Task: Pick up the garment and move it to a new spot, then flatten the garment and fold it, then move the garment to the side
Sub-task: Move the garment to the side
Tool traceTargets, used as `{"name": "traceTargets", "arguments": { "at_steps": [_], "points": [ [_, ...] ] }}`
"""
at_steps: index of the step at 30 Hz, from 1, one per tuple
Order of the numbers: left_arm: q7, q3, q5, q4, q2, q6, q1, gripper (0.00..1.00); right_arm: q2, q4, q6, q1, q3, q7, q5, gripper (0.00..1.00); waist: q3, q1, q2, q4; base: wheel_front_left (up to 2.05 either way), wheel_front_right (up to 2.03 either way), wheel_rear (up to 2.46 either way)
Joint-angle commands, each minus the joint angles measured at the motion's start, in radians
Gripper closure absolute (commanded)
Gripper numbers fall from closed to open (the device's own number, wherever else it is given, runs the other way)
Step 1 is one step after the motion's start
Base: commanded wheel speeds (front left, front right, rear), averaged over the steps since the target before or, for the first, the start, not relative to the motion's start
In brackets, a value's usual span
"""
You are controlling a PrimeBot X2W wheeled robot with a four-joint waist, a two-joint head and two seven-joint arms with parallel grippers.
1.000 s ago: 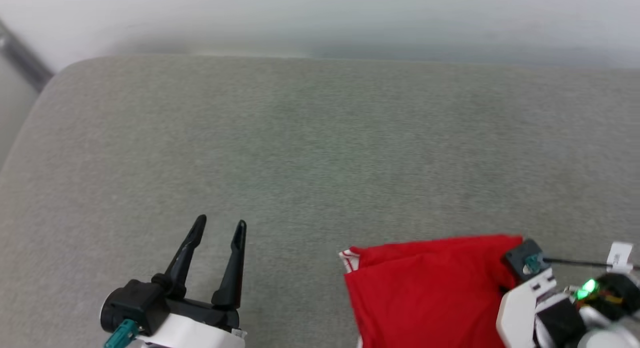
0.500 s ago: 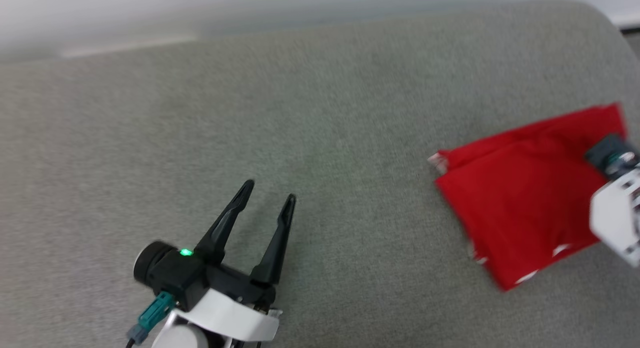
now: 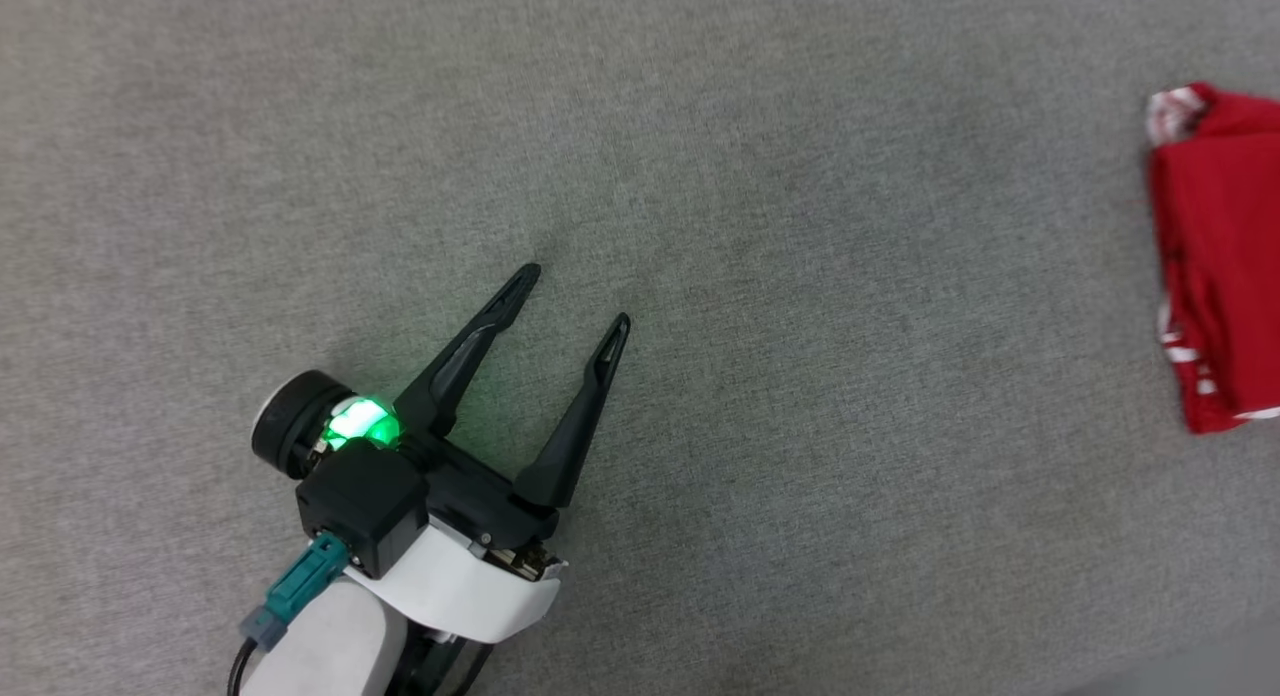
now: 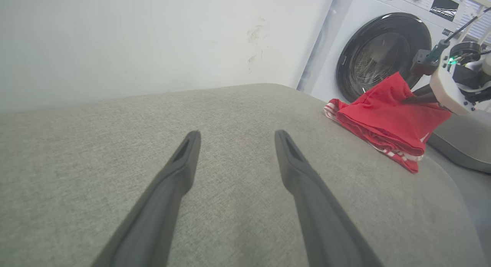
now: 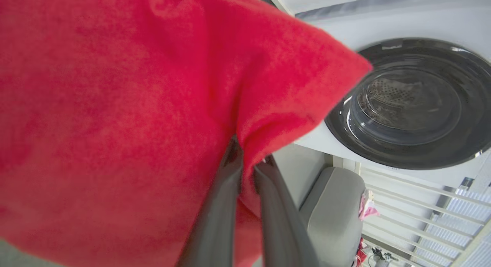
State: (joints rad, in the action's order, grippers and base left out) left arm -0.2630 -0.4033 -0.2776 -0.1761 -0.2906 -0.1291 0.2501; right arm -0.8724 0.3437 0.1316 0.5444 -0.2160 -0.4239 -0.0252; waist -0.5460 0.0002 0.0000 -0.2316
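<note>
Nearest you, your left gripper (image 3: 576,296) hovers over the bare grey cushion (image 3: 800,426), jaws spread wide and holding nothing. Farther to the right, the garment (image 4: 387,117) lies folded in a compact red stack at the cushion's right edge, with striped trim showing along its layers. Your right gripper (image 5: 249,155) has its jaws clenched on one corner of the garment, and that corner is raised off the cushion toward the washing machine (image 4: 383,48) behind. This looks like the last step, moving the fold aside. Next, lower that corner so the stack lies wholly on the cushion, not overhanging the edge. Then release without dragging the layers apart.
</note>
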Motion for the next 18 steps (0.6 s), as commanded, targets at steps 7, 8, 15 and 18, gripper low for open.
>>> {"name": "traceTargets", "arguments": {
  "at_steps": [7,8,15,18],
  "points": [
    [-0.002,-0.001,0.001,-0.012,-0.026,-0.002,0.025,0.00,0.033,0.161,-0.002,0.065,0.109,0.115,0.060,1.00,-0.061,-0.0002,0.0000,0.009,0.00,0.00,0.00],
    [-0.002,-0.002,0.001,-0.012,-0.028,-0.002,0.026,0.00,0.039,0.177,-0.002,0.073,0.118,0.126,0.068,1.00,-0.063,-0.0002,0.0000,0.011,0.00,0.00,0.00],
    [-0.002,0.001,-0.005,0.001,-0.010,-0.002,0.018,0.00,0.091,0.243,-0.002,0.115,0.197,0.177,0.139,0.00,-0.041,-0.0002,0.0000,0.033,0.00,0.00,0.00],
    [-0.002,0.004,-0.007,0.009,0.009,-0.002,0.011,0.00,0.105,0.221,-0.002,0.122,0.223,0.193,0.166,0.00,-0.002,-0.0002,0.0000,0.043,0.00,0.00,0.00]
  ]
}}
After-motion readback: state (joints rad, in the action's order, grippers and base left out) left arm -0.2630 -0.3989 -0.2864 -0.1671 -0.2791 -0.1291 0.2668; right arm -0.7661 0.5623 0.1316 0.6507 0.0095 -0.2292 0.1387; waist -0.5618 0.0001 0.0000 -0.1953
